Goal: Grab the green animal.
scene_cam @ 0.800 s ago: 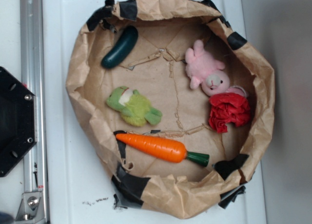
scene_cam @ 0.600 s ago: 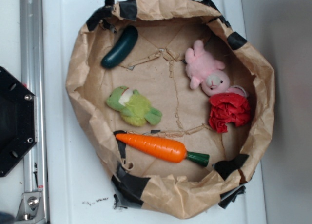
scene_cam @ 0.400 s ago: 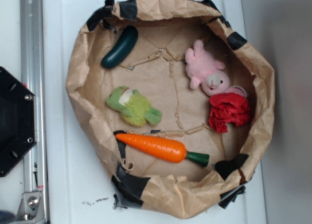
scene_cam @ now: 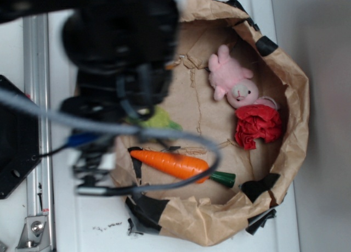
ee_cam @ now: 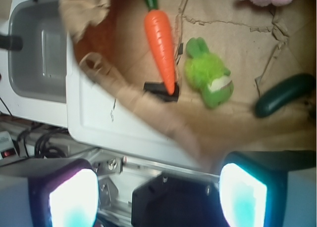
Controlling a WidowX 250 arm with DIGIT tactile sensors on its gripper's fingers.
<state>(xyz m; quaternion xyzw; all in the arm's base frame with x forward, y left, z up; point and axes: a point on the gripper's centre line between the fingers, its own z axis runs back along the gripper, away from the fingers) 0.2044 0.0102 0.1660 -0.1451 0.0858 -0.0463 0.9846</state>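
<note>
The green animal (ee_cam: 209, 77) lies on the brown paper nest (ee_cam: 233, 34) atop a white table (scene_cam: 82, 219), jaws spread wide, empty.

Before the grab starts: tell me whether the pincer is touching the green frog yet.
Apart. The wrist view shows the green frog lying on the paper well beyond the pincer, whose fingers stand wide with nothing between them.

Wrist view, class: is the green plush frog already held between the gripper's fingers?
No. The green plush frog lies on the brown paper beside the carrot, well clear of the gripper and its open fingers.
</note>
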